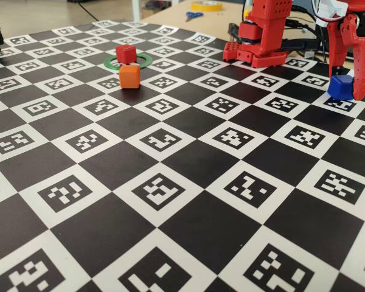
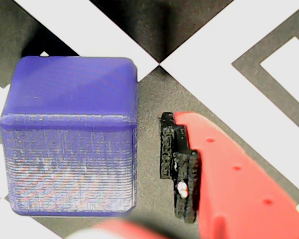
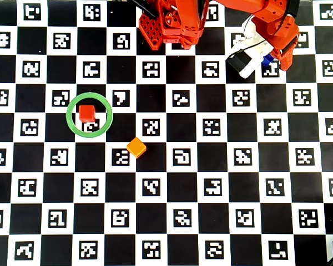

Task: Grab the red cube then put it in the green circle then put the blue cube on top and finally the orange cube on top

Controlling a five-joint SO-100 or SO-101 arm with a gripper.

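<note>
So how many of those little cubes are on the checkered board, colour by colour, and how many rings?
Red cube: 1, inside the ring
Orange cube: 1, just outside the ring
Blue cube: 1, at the tool
Green ring: 1
Total: 4 things, 3 cubes and 1 ring

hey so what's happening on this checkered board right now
A red robot arm is working on a cube-stacking job. The red cube already sits inside the green circle, and the orange cube waits just outside it. The gripper is down around the blue cube at the far right of the fixed view; a gap still shows beside it, so it isn't clamped yet.
</note>
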